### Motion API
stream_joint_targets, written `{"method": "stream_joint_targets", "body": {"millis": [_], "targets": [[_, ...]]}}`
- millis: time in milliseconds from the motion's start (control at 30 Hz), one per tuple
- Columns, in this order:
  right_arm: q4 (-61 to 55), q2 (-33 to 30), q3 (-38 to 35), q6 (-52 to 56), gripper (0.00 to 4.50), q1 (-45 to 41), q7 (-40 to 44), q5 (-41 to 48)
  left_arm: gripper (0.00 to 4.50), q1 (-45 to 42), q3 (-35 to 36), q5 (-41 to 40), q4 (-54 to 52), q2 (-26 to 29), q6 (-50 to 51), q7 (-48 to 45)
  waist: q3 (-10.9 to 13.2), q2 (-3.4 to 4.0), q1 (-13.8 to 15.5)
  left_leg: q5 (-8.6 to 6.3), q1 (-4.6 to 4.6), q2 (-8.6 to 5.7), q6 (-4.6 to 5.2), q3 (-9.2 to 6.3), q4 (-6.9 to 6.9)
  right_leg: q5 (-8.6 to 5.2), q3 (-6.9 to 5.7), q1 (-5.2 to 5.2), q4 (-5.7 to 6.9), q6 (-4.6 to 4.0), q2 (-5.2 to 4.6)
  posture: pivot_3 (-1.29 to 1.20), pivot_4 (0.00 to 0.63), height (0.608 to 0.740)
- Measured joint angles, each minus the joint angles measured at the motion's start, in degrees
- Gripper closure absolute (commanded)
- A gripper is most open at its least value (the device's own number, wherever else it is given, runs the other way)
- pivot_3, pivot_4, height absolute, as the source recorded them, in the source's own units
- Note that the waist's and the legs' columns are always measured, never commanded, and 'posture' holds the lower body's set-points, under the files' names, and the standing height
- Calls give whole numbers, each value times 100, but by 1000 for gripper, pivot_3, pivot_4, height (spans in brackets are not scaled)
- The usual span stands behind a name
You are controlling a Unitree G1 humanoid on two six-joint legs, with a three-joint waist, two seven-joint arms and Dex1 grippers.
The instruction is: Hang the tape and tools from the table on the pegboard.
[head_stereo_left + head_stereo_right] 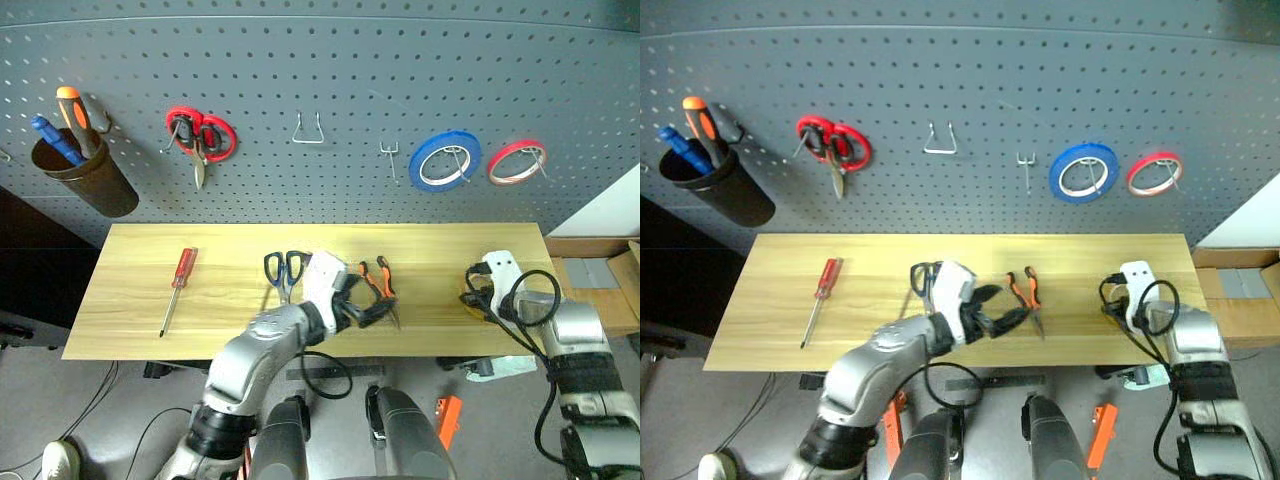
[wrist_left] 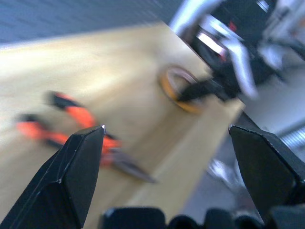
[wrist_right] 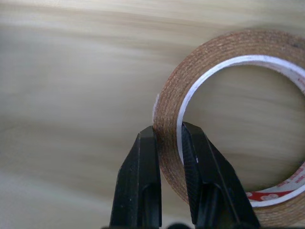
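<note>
Jaws: right gripper (image 3: 167, 138) pinched on yellow tape (image 3: 228, 95) at right end of table (image 1: 130, 290); left gripper (image 2: 167, 143) wide apart, empty, above pliers (image 1: 383, 283), beside scissors (image 1: 280, 268).

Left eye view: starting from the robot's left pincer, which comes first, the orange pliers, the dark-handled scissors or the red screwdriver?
From the left pincer, which stands open over the table:
1. Pliers, right beside its fingertips.
2. Scissors, behind the wrist, toward the robot's left.
3. Screwdriver, far off near the table's left end.

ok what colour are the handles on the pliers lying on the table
Orange and black, on the pliers; clearest in the right eye view.
</note>
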Motion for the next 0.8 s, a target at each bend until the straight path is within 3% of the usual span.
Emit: {"method": "stream_joint_targets", "body": {"millis": [133, 333, 433, 500, 567, 800], "targets": [[-1733, -106, 170, -428, 4247, 1082, 261, 166, 0, 435, 342, -51, -278, 250, -189, 17, -114, -3, 60, 2, -5, -14, -4, -3, 2, -18, -8, 2, -9, 32, -10, -78, 168, 740], [-2720, 160, 203, -1700, 4247, 1710, 246, 153, 0, 722, 833, -492, -772, 170, -172, 146, -354, -30, 83, 3, -2, -19, -2, 3, 13, -11, -2, 6, -13, 44, -13, -79, 99, 740], [-2895, 297, 208, -2097, 4247, 1713, 179, 152, 0, 756, 964, -661, -918, 106, -170, 193, -537, -33, 77, -8, 23, -19, 18, 9, 12, -11, -9, 37, -14, 44, 17, -62, 68, 740], [-2782, 887, 351, -2834, 4247, 1179, -68, 81, 0, 944, 1390, -1209, -1398, -147, -195, 379, -644, -64, 4, -3, 47, -7, 21, 8, 14, 2, 3, 48, -6, 23, 40, -59, 57, 740], [-2761, 945, 394, -3214, 4247, 982, -105, 19, 0, 969, 1486, -1425, -1678, -146, -270, 394, -755, -60, 0, 1, 54, -9, 19, 13, 12, 4, -2, 58, -7, 19, 51, -54, 48, 740], [-1984, 1210, 739, -4068, 4247, 517, -186, -359, 0, 841, 1716, -1437, -1575, 21, -580, 505, -984, -71, 44, 4, 129, -10, 24, 26, 13, 14, 3, 117, -1, -3, 80, -41, 24, 740]]}}
